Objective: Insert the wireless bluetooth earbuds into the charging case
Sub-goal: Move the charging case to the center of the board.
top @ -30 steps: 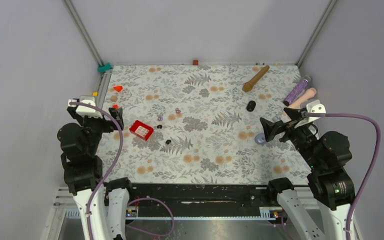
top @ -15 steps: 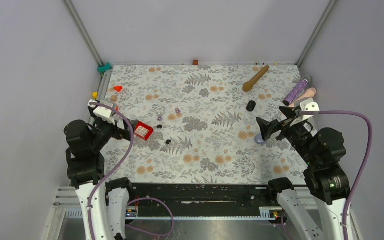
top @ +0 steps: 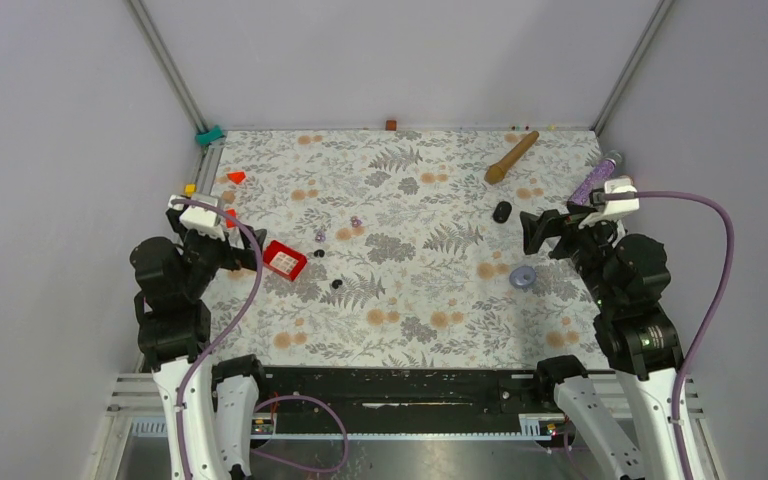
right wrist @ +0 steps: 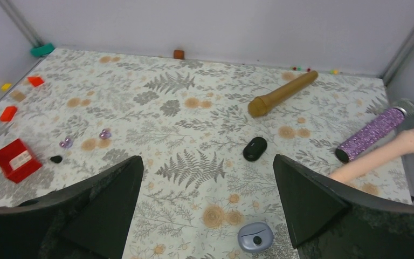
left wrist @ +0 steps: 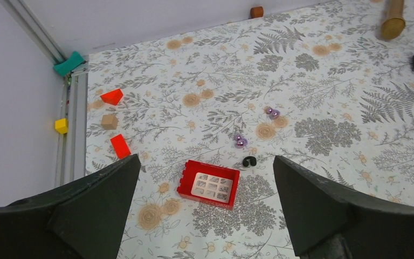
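Two pale purple earbuds [top: 320,236] [top: 356,221] and two black earbuds [top: 318,253] [top: 337,284] lie loose on the floral mat left of centre. A lavender charging case [top: 522,277] rests shut on the right, and a black oval case [top: 502,211] lies farther back. My left gripper [top: 243,247] hovers open beside the red tray [top: 283,260]; its wrist view shows the purple buds [left wrist: 240,141] and one black bud [left wrist: 249,161] ahead. My right gripper [top: 530,232] hangs open above the mat behind the lavender case [right wrist: 255,236]. Neither gripper holds anything.
A wooden cylinder [top: 511,157] lies at the back right. A glittery purple tube [top: 594,180] and a pink rod [right wrist: 380,159] lie along the right wall. Small red, tan and yellow blocks [left wrist: 111,97] sit by the left rail [left wrist: 69,135].
The left arm swung in toward the red tray. The right arm moved slightly farther back. Both grippers stayed open.
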`<state>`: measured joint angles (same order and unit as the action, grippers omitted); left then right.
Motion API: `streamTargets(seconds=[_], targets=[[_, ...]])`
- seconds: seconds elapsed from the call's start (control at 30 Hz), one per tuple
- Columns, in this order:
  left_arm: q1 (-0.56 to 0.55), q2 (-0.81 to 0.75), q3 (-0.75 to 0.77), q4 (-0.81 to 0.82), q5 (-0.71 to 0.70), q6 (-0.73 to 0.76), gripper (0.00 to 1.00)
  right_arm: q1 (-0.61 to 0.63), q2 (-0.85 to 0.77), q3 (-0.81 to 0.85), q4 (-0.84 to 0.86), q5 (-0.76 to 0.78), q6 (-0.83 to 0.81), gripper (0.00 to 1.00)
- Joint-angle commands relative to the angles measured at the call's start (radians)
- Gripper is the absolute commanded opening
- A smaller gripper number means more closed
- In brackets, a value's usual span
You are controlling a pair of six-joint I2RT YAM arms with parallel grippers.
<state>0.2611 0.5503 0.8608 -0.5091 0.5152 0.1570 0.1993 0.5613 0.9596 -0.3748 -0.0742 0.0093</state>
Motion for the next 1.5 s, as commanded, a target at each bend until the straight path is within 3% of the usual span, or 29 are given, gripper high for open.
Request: streamTargets(seconds=[0.0, 0.27, 0.5, 0.93, 1.23, 1.47], targets=[[0.007, 0.008, -0.009, 0.071, -0.053, -0.012, 0.99, -0.012, 0.039, 0.018, 0.061, 0.151, 0.044, 0.98], [0.007, 0.025, -0.017, 0.071, -0.025, 0.007, 0.99, -0.012, 0.31, 0.194, -0.1, 0.239, -0.003, 0.99], [0.008, 0.025, -0.016, 0.056, 0.02, 0.02, 0.99, -0.012, 0.477, 0.254, -0.172, 0.288, -0.055, 0.99], [0.007, 0.008, 0.019, 0.005, 0.007, 0.082, 0.99, -0.021, 0.531, 0.217, -0.233, 0.186, -0.119, 0.98], [0.007, 0.017, -0.056, -0.012, 0.07, 0.097, 0.99, -0.059, 0.555, 0.197, -0.331, 0.193, -0.339, 0.99], [0.007, 0.023, -0.063, -0.006, 0.075, 0.088, 0.99, -0.136, 0.546, 0.115, -0.316, 0.136, -0.398, 0.99]])
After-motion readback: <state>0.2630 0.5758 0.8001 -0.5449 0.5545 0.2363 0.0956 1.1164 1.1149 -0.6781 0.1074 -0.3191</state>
